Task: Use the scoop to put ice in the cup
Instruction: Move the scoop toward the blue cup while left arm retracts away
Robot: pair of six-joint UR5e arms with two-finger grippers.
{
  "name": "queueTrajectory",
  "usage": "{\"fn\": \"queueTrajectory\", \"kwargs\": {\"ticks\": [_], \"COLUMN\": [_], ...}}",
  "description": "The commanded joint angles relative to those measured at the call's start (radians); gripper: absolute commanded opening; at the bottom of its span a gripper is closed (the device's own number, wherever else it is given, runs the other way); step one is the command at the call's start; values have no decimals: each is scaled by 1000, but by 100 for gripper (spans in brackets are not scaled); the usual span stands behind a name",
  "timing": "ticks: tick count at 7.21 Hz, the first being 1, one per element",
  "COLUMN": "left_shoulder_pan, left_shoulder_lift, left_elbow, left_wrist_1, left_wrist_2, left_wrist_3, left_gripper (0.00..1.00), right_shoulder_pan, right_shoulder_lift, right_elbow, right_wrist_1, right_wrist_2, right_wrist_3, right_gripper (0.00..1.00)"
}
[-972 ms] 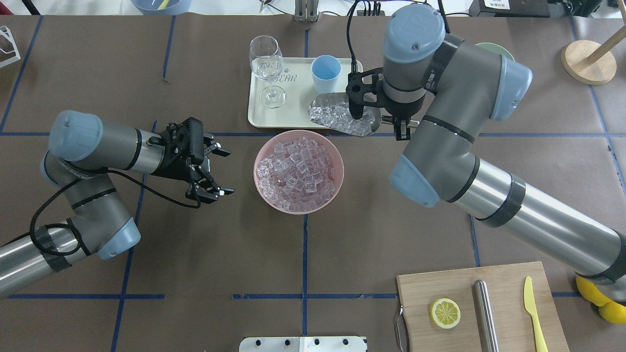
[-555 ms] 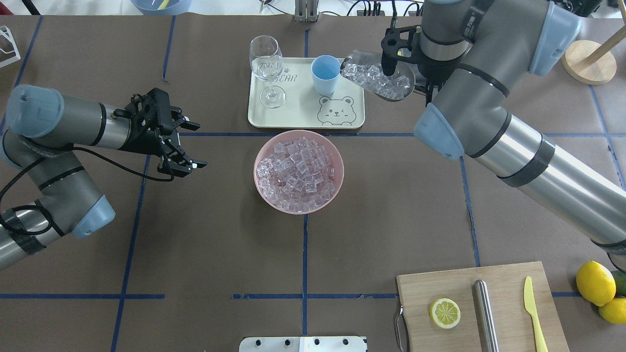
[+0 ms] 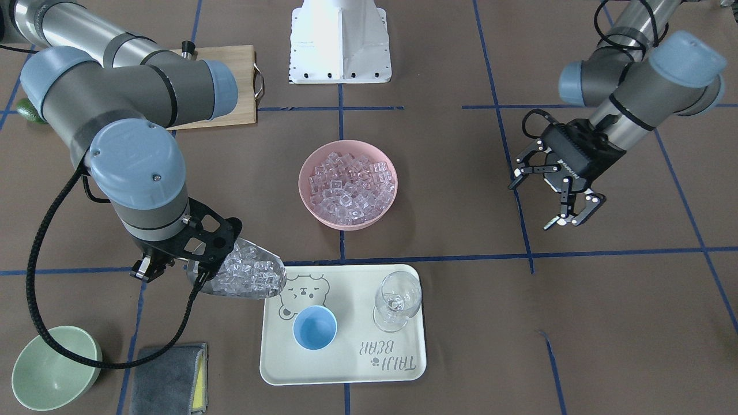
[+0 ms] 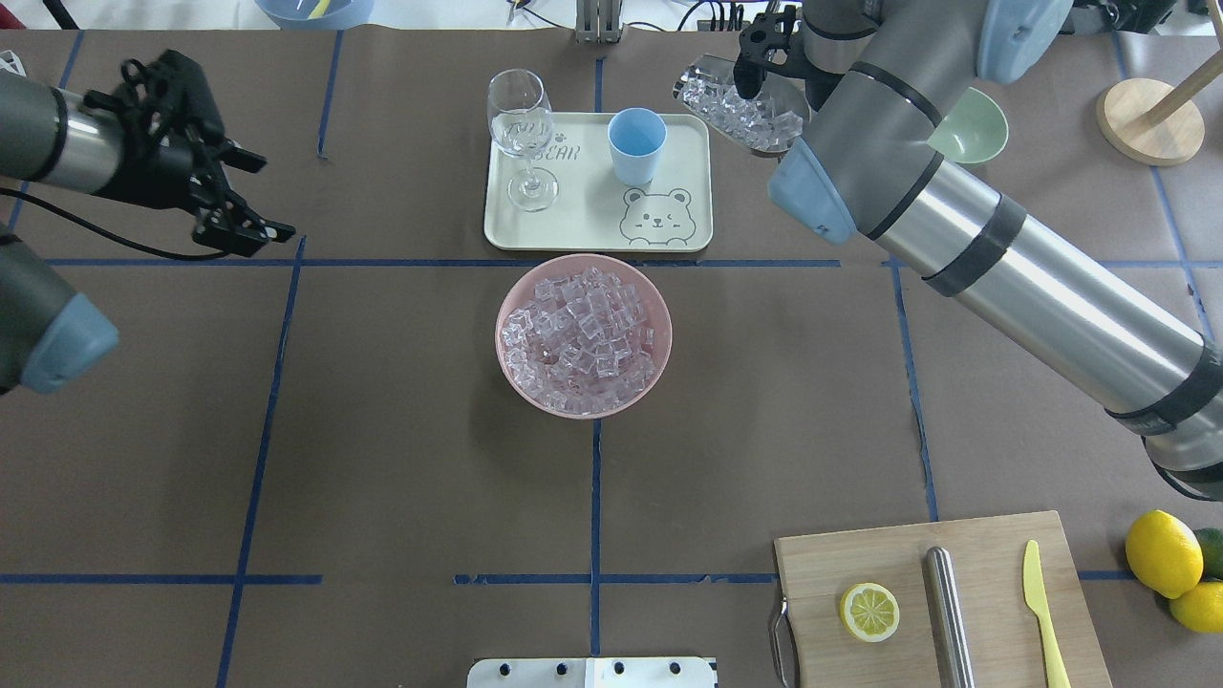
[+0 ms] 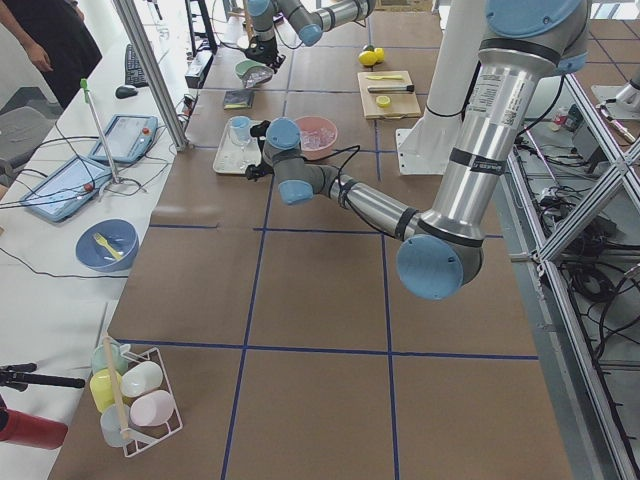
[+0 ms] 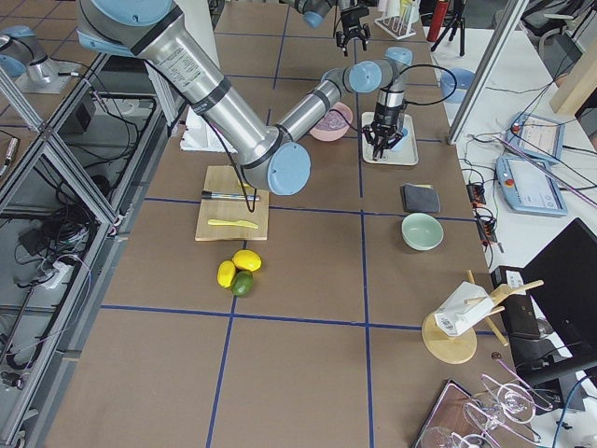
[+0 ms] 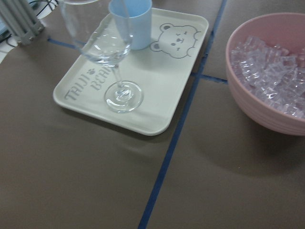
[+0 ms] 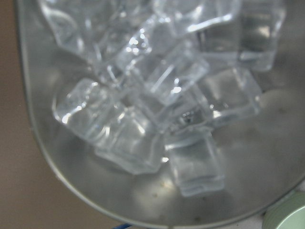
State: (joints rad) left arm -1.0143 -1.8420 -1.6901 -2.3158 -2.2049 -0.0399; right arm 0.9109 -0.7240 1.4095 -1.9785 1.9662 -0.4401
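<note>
- The right gripper (image 3: 151,266) sits mostly behind its black wrist bracket. Its jaws are hard to see, but they are clamped on the scoop (image 3: 248,275), which hangs in the air.
- The scoop's handle is hidden, and ice (image 8: 157,109) is heaped in its trough.
- Its lip is over the tray (image 3: 403,357) corner by the bear drawing, near the upright cup (image 3: 314,328) but not touching it.
- From overhead, the right arm covers the scoop's rear.
- The left gripper (image 3: 539,202) hangs well to the side, jaws spread wide and empty.
</note>
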Motion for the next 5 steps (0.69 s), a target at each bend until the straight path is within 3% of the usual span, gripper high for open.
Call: {"fn": "queueTrajectory", "kwargs": {"ticks": [1, 2, 5], "left_shoulder_pan": [-142, -206, -257], "left_shoulder_lift": [47, 47, 84], "left_elbow": [-60, -103, -129], "left_wrist_1": [190, 291, 349], "left_wrist_2": [-100, -107, -110], "left_wrist_3": [-3, -5, -3], "left_gripper": [100, 100, 100], "right_shoulder_pan": [-1, -1, -3], "right_shoulder_lift": [55, 89, 220], "right_elbow": [-108, -169, -312], "right_wrist_1": [-6, -13, -117], "right_wrist_2": [-1, -1, -12], "right_wrist_3": [21, 21, 24], "right_gripper": [0, 0, 0]}}
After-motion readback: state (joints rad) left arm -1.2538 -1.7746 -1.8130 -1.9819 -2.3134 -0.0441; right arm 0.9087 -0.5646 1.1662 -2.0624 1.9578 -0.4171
